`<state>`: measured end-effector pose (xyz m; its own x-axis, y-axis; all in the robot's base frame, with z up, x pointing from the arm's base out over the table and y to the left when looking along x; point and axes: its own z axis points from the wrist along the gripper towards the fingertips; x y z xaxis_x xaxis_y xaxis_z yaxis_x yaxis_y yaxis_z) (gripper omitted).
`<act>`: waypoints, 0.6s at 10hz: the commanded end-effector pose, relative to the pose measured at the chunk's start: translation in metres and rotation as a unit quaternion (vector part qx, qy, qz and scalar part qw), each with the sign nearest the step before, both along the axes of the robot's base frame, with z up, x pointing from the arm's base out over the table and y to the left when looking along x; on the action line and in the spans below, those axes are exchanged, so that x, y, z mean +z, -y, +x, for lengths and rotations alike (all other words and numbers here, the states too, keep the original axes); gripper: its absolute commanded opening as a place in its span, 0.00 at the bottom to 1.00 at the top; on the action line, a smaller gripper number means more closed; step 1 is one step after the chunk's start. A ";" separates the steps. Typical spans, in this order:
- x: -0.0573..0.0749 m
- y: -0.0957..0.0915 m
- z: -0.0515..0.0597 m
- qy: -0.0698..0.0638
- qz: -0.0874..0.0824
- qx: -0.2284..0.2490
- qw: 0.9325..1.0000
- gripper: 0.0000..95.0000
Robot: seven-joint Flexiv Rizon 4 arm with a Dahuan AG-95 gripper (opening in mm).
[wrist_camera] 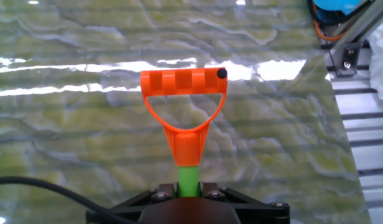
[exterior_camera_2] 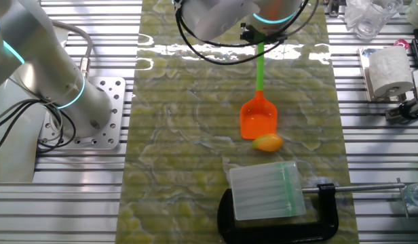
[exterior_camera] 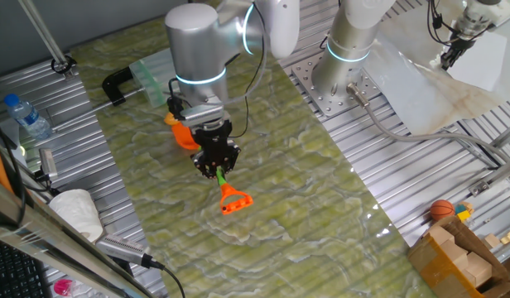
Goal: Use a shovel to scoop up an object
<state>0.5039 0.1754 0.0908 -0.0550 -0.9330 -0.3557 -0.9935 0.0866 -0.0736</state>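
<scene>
a flexiv arm's gripper (exterior_camera: 218, 168) clamps the thin green shaft of the shovel (exterior_camera_2: 258, 108) over a green marbled table (exterior_camera: 305, 207), its jaws closed on the stem just below the orange d-shaped end, which the hand view shows jutting out ahead of the fingers. in the other fixed view the shovel's orange blade lies low on the table surface, its front edge at the object (exterior_camera_2: 267, 142), a small yellow-orange oval lump that sits touching or just beside the lip of the scoop. the lump is not on the blade; it rests on the table between the blade and a clear plastic block (exterior_camera_2: 267, 190) held in a black clamp (exterior_camera_2: 317, 210). judged from these pictures, the grasp of the tool and the approach are done, and the scoop itself remains: the blade has yet to slide under the lump and lift it. the block behind the lump looks placed to act as a backstop, though whether the lump would roll aside first cannot be told.
</scene>
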 end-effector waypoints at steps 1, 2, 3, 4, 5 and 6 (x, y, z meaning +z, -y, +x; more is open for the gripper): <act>-0.003 0.000 0.002 0.005 0.026 -0.027 0.999 0.00; -0.003 0.000 0.002 0.008 0.030 -0.027 0.999 0.00; -0.003 0.000 0.002 0.010 0.037 -0.025 0.999 0.00; -0.003 0.000 0.002 0.016 0.044 -0.019 0.999 0.00; -0.003 0.000 0.002 0.019 0.044 -0.016 0.999 0.00; -0.003 0.000 0.002 0.020 0.043 -0.013 0.999 0.00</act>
